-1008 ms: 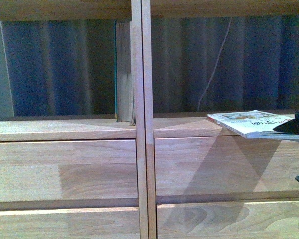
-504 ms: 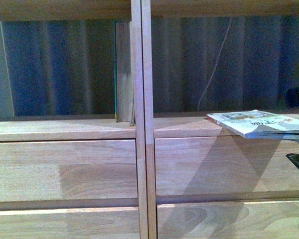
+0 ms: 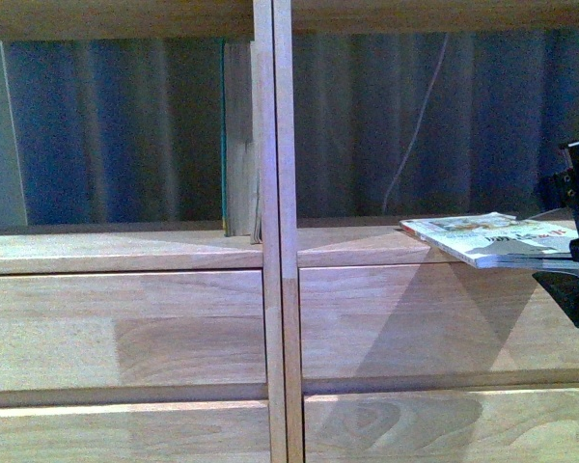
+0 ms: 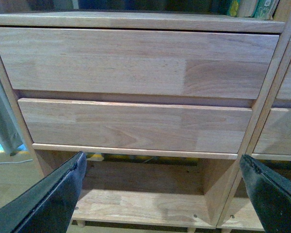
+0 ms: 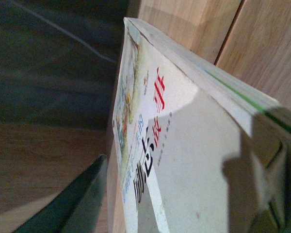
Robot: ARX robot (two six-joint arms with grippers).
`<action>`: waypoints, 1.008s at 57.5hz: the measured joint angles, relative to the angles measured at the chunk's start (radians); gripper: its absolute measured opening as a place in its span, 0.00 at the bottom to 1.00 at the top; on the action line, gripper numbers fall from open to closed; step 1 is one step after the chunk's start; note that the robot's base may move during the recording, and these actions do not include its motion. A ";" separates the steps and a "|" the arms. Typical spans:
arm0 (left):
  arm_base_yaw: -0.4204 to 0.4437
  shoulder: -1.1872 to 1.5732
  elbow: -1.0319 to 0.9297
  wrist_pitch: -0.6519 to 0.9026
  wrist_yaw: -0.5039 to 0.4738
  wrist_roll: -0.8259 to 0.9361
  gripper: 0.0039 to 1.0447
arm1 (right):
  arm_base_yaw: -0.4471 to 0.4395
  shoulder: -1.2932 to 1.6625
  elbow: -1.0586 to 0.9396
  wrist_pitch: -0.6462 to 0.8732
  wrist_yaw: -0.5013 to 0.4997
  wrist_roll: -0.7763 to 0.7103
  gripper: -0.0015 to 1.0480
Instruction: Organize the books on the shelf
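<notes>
The thin white paperback [image 3: 487,238] lies flat on the right-hand board of the light wood shelf [image 3: 125,253], its near end hanging over the front edge. My right gripper [image 3: 571,246] is open at the frame's right edge, one finger above that end and one below. Close up, the paperback [image 5: 184,145] shows its black and red lettering, with a dark finger [image 5: 72,204] beside it. A taller teal-edged book [image 3: 235,145] stands upright against the central upright [image 3: 273,193]. My left gripper [image 4: 162,194] is open and empty, low before the drawer fronts [image 4: 136,63].
A dark curtain and a thin white cable [image 3: 415,125] hang behind the open compartments. Below the drawers is a low open bay [image 4: 140,204] on peg legs. Book spines [image 4: 252,7] stand on the board above the drawers.
The right gripper's jaws have moved in around the paperback's end and come further into the front view. The paperback lies where it was.
</notes>
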 joint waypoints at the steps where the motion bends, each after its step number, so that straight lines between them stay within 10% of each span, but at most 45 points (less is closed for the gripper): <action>1: 0.000 0.000 0.000 0.000 0.000 0.000 0.93 | 0.001 0.001 0.000 0.000 0.000 0.000 0.60; 20: 0.000 0.000 0.000 0.000 0.000 0.000 0.93 | 0.013 0.010 -0.028 0.091 0.002 0.029 0.10; 27: 0.000 0.000 0.000 0.000 0.000 0.000 0.93 | 0.017 -0.004 -0.076 0.153 -0.018 0.049 0.07; 40: 0.263 0.274 0.084 -0.022 0.638 -0.076 0.93 | 0.015 -0.049 -0.154 0.286 -0.089 0.079 0.07; 58: 0.447 0.707 0.273 0.438 0.913 -0.349 0.93 | 0.030 -0.141 -0.192 0.414 -0.163 0.072 0.07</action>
